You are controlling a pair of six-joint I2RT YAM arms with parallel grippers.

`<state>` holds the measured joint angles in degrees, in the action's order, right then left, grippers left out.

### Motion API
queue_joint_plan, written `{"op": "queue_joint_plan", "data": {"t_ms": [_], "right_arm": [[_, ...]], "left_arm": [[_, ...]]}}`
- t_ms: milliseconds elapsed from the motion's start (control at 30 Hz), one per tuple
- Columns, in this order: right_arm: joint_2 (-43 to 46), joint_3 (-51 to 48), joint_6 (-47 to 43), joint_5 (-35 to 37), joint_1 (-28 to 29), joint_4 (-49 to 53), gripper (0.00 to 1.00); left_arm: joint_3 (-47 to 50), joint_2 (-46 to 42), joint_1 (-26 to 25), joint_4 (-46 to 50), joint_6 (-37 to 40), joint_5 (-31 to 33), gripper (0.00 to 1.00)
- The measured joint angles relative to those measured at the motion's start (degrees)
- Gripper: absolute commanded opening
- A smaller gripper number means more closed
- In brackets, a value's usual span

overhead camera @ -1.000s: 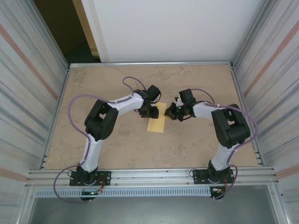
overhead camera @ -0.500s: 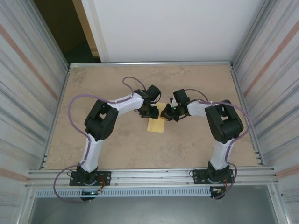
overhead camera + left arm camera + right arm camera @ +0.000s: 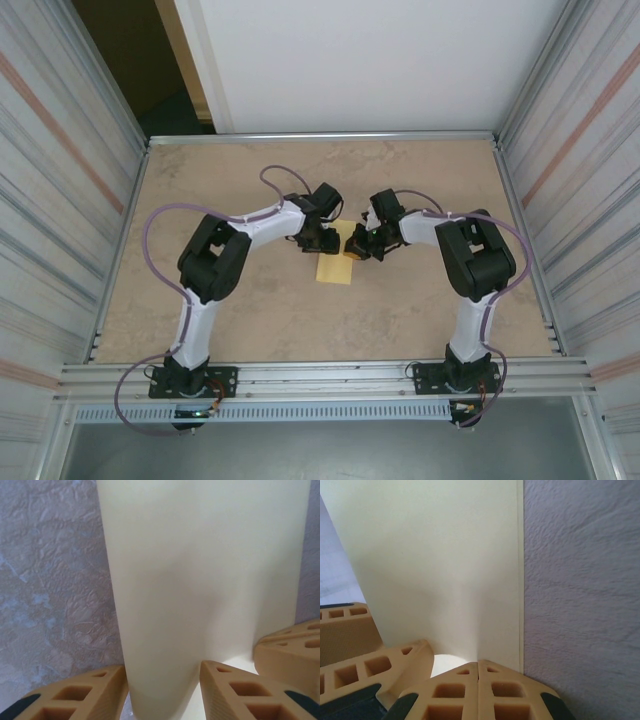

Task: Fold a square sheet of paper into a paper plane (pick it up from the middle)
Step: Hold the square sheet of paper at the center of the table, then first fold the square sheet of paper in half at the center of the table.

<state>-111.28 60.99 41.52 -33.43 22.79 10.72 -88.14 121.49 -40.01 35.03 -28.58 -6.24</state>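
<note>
Where both arms meet over the beige desk, the thin pale yellow square sheet of paper is pinched by the closed right pincer, while the left pincer is spread around it.

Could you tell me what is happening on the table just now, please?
A yellow paper is being folded, worked from both sides. The right pincer is shut on one edge of it. The left pincer stands open, with a raised fold of the paper between its fingers. It is not yet a plane.
</note>
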Motion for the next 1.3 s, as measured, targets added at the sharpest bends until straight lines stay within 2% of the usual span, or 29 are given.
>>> {"op": "queue_joint_plan", "data": {"t_ms": [133,300,467,600,867,1100,1300], "right_arm": [[-0.9,1.1,-3.1,-1.4,-0.3,1.4,0.01],[-2.1,2.9,-7.4,-2.5,-0.5,3.5,0.01],[-2.8,4.0,-9.9,-3.1,-0.8,4.7,0.00],[-3.4,4.7,-10.8,-3.9,-1.0,5.7,0.00],[-3.9,5.6,-11.2,-4.2,-1.1,6.8,0.00],[-4.1,5.8,-11.2,-4.2,-1.1,7.2,0.00],[-4.2,5.9,-11.2,-4.2,-1.1,7.3,0.00]], "left_arm": [[2.1,-1.9,1.0,-2.6,-0.2,-3.2,0.52],[4.5,-5.4,3.6,-2.3,-1.4,-6.9,0.52],[6.8,-12.4,6.1,-5.1,-3.1,-10.0,0.43],[8.3,-15.3,5.6,-11.0,-5.9,-15.3,0.31],[8.3,-8.2,2.3,-14.4,-9.7,-19.8,0.10],[8.3,-5.5,2.5,-13.9,-10.1,-20.2,0.05],[8.2,-3.5,2.5,-13.9,-10.3,-20.3,0.04]]}}
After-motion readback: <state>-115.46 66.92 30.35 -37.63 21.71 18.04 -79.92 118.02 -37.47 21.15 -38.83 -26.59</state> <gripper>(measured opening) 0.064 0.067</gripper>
